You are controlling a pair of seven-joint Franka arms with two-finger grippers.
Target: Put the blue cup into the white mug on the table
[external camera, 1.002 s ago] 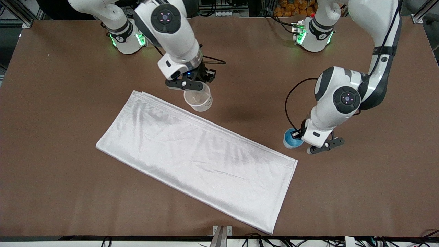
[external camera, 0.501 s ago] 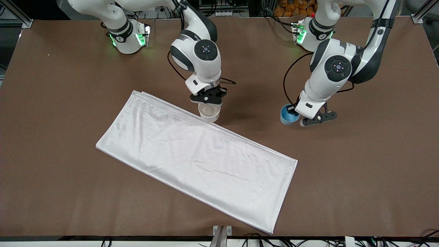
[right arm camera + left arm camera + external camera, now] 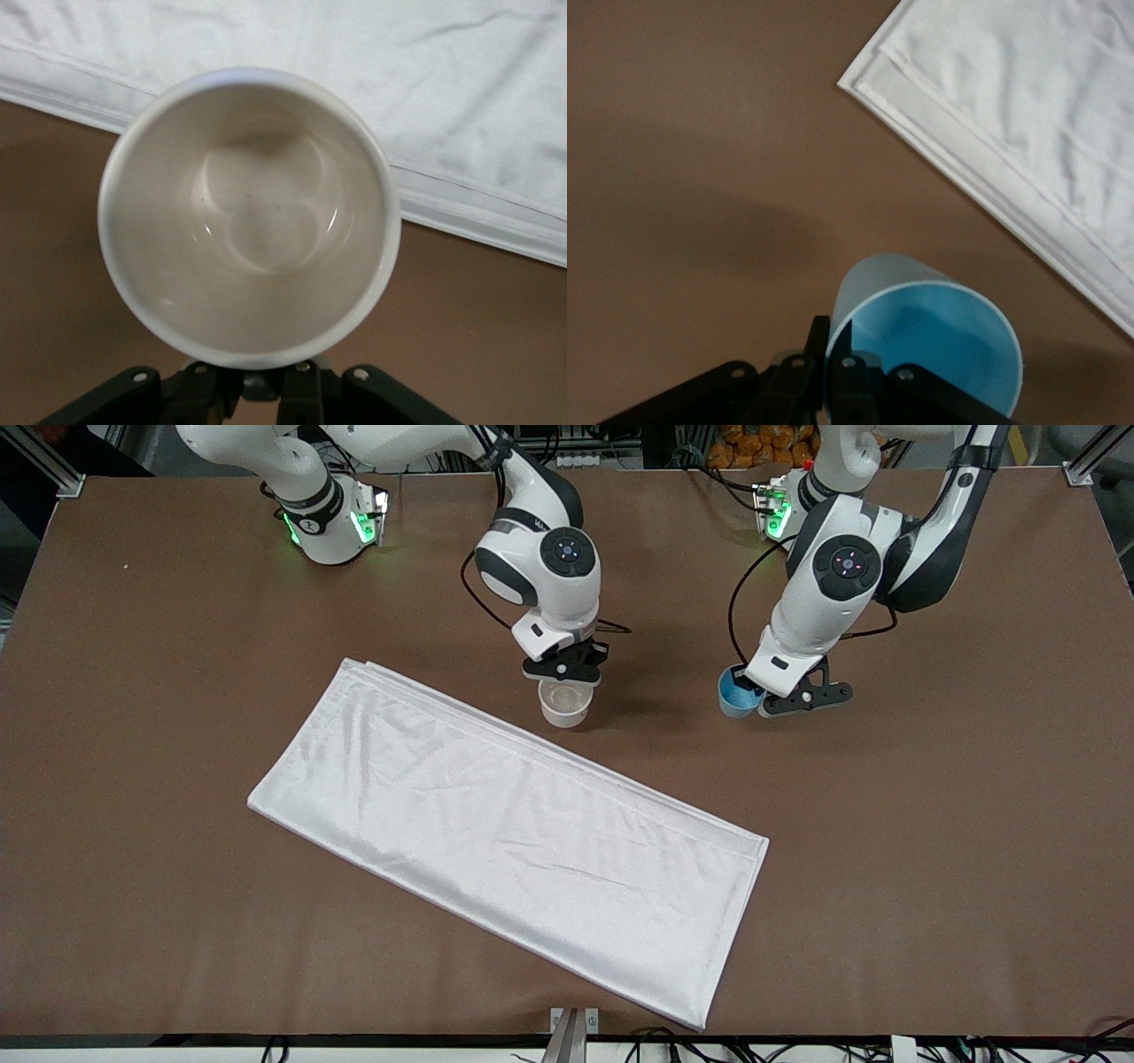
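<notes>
My right gripper (image 3: 567,676) is shut on the rim of the white mug (image 3: 564,703). It holds the mug upright and low, at the edge of the white cloth; I cannot tell whether the mug touches the table (image 3: 930,868). The right wrist view shows the mug (image 3: 248,221) empty, with my gripper (image 3: 263,388) at its rim. My left gripper (image 3: 755,695) is shut on the rim of the blue cup (image 3: 733,692) and holds it tilted over bare table, toward the left arm's end from the mug. The left wrist view shows the cup (image 3: 930,341) pinched at its wall by my gripper (image 3: 832,354).
A large folded white cloth (image 3: 505,833) lies slantwise across the middle of the table, nearer to the front camera than the mug and the cup. It also shows in the left wrist view (image 3: 1028,133) and the right wrist view (image 3: 354,53).
My right gripper has carried the mug down and toward the left arm's end, along the cloth's edge. My left gripper has carried the blue cup toward the robots' bases.
</notes>
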